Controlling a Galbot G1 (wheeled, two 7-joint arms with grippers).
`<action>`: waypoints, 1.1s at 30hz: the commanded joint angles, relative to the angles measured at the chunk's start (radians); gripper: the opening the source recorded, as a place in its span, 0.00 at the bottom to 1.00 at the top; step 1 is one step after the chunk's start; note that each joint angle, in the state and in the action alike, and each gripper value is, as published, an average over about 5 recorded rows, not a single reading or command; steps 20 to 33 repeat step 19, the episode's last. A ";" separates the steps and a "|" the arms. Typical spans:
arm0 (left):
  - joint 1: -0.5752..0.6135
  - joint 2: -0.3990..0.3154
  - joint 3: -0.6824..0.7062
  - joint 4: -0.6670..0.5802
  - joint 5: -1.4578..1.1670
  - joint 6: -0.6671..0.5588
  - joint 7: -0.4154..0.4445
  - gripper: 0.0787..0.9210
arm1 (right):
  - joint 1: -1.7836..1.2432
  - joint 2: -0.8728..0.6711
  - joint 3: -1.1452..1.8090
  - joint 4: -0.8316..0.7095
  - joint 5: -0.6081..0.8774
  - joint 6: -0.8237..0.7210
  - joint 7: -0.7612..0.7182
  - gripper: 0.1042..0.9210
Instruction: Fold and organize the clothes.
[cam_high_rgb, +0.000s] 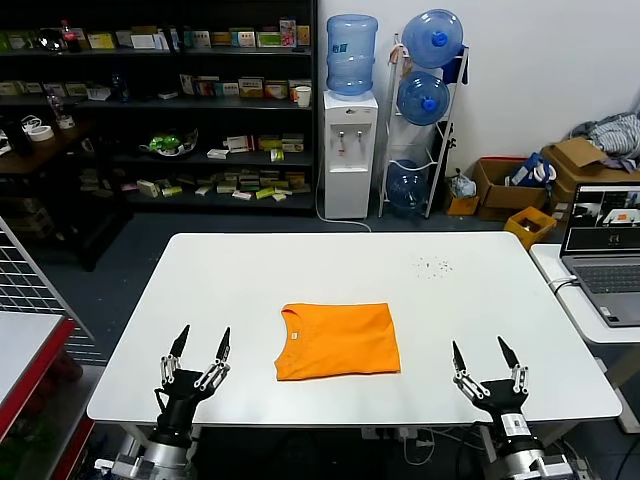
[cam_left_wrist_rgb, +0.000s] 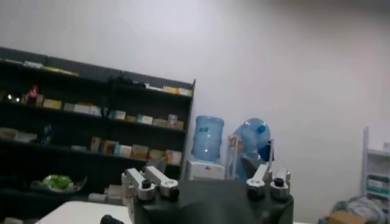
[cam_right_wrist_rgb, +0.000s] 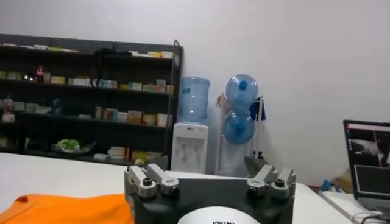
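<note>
On the white desk, midway between the spread-open left claw and right claw, the orange T-shirt lies folded, so both claws are best kept clear

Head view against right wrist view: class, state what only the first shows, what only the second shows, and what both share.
Only the head view shows the whole folded orange T-shirt with its round neck, lying flat on the white table, the left gripper and right gripper open at the near edge on either side of it, and the cardboard boxes. Only the right wrist view shows the right gripper's knuckle screws close up. Both share the shirt, the table, the water dispenser, the dark shelves and the laptop.
</note>
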 joint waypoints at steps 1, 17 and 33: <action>0.059 -0.076 -0.058 0.002 0.075 -0.107 0.065 0.88 | -0.021 0.106 0.035 -0.029 -0.113 0.114 -0.033 0.88; 0.069 -0.087 -0.050 -0.001 0.081 -0.113 0.059 0.88 | -0.018 0.140 0.036 -0.033 -0.115 0.136 -0.037 0.88; 0.070 -0.087 -0.049 -0.001 0.081 -0.113 0.059 0.88 | -0.017 0.140 0.037 -0.033 -0.115 0.136 -0.037 0.88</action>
